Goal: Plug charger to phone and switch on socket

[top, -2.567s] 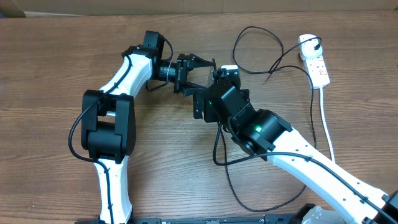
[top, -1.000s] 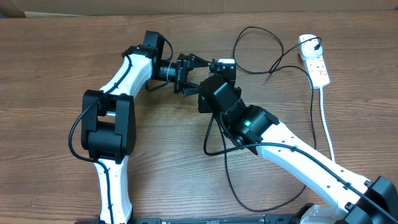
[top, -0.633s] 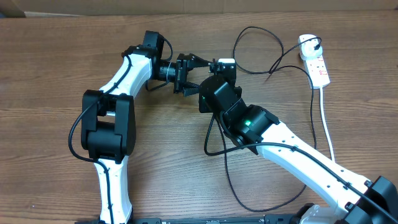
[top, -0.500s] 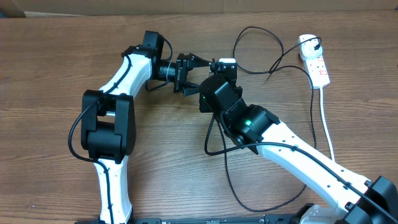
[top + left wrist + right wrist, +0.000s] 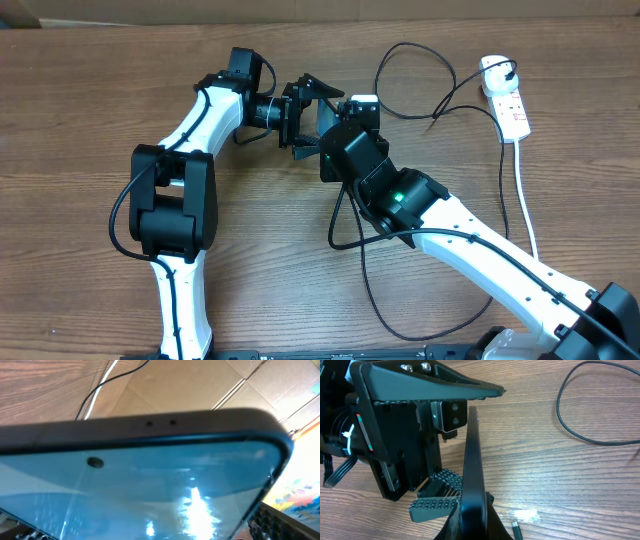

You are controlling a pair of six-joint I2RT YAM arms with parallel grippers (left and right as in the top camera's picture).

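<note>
The phone stands on edge over the table, seen edge-on in the right wrist view. My right gripper is shut on its near end. Its blue lit screen fills the left wrist view. My left gripper is open wide, with one finger on each side of the phone and not touching it. The charger's black cable loops from the white socket at the back right. Its connector tip lies loose on the wood just right of the phone.
A thick white cord runs from the socket down the right side. More black cable curls on the table under my right arm. Cardboard lines the table's far edge.
My left gripper has opened and let go of the phone. My right gripper has closed on the phone's near end. Both arms stayed roughly in place.
</note>
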